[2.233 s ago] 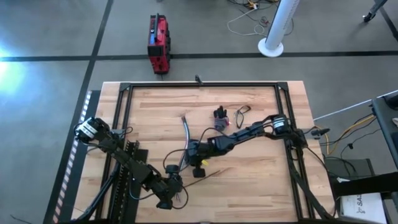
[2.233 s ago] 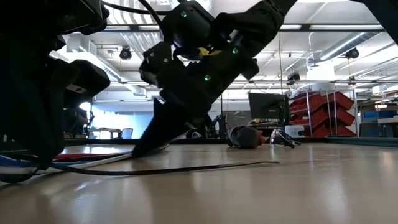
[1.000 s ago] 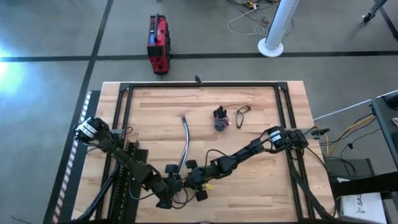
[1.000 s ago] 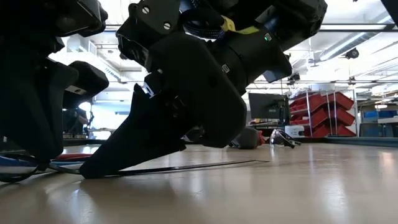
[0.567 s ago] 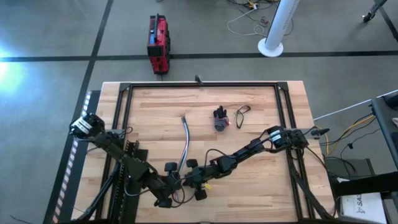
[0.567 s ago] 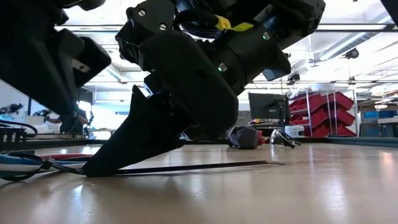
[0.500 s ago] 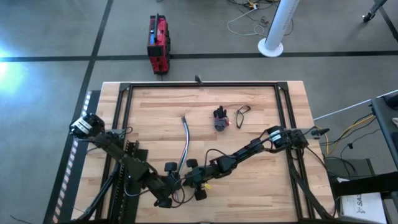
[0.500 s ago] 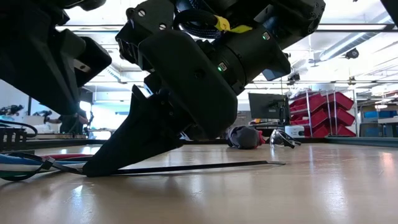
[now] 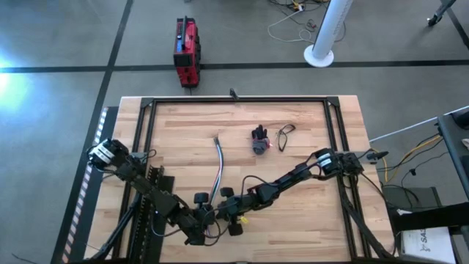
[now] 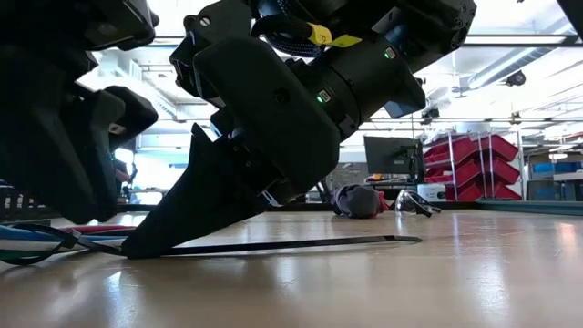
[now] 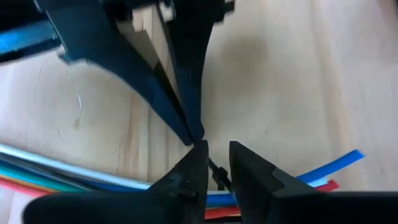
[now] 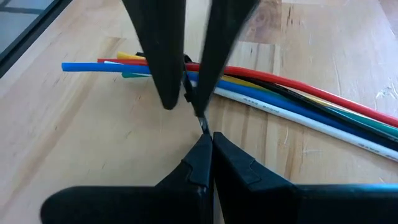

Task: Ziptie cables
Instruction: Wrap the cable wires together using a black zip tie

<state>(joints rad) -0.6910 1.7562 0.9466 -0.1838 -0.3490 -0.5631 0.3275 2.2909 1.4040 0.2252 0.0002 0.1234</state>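
Wooden table (image 9: 308, 213) fills the scene, both arms meeting near its front edge: the right gripper (image 12: 204, 133), fingers pinched on the ziptie (image 10: 301, 243), faces the left gripper (image 11: 217, 169), narrowly parted over the cables (image 12: 292, 102).

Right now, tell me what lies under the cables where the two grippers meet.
Bare wooden table shows beside the cables. The right gripper pinches the ziptie there, facing the left gripper. Whether the strap passes beneath the bundle is hidden.
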